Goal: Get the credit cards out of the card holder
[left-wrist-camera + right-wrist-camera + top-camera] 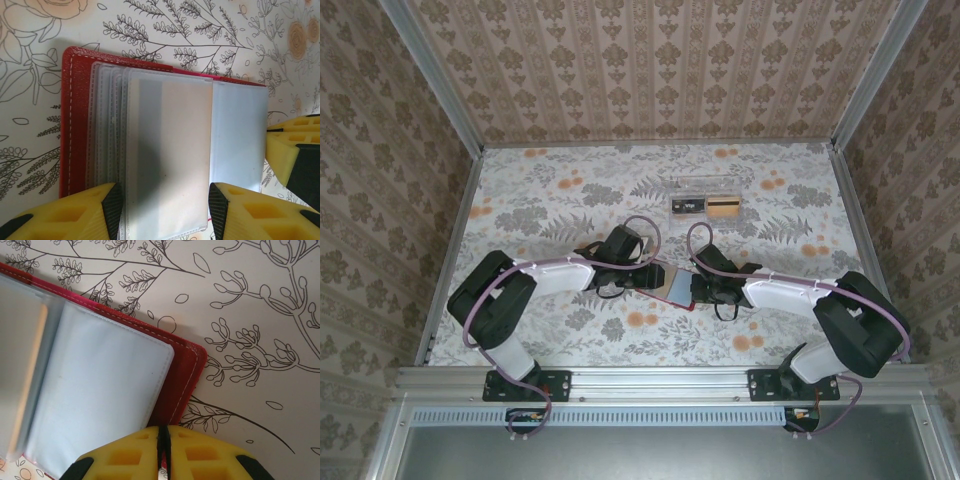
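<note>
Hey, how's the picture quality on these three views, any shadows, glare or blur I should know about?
Top external: even, soft light, the card holder small. Left wrist: sharp, with a dark shadow band across the clear sleeves. Right wrist: print on the table crisp, the holder's left side soft.

left hand [165,207]: fingers apart | right hand [163,442]: fingers nearly together

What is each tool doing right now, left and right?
Left tool: open, straddling the top clear sleeve of the card holder.
Right tool: nearly shut, at the card holder's red edge; whether it grips cannot be told.
</note>
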Motion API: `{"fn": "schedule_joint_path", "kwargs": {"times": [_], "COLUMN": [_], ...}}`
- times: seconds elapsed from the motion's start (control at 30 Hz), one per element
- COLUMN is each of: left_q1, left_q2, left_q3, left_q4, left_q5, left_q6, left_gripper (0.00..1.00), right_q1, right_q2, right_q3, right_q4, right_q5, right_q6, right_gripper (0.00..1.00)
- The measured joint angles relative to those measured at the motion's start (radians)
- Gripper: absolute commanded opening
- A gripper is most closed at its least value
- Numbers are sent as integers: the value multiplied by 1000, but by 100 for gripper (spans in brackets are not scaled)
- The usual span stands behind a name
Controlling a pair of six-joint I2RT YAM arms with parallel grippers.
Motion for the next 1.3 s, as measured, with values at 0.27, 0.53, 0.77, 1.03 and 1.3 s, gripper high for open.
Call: {"fn": "schedule_joint_path", "kwargs": {"times": [0.27, 0.53, 0.77, 1.03, 1.3], "left_q1": [-17, -18, -18, -18, -8], "left_q2": [18, 25, 26, 25, 11], "left_q3": [18, 14, 7, 3, -14], "left_q4": [-5, 52, 90, 142, 149], "left_q5": [-12, 44, 85, 121, 126], "left_q6": [0, -19, -43, -54, -53], "left_gripper": [54, 65, 79, 100, 92], "right_q1": [0, 0, 0, 0, 0], "right_q2": [0, 1, 1, 2, -53], "right_q3": [0, 0, 0, 0, -15], "right_q4": [0, 1, 1, 3, -19], "right_q5": [0, 0, 0, 0, 16], "right_q6": [0, 1, 1, 5, 13], "right_gripper": [15, 15, 15, 17, 27]}}
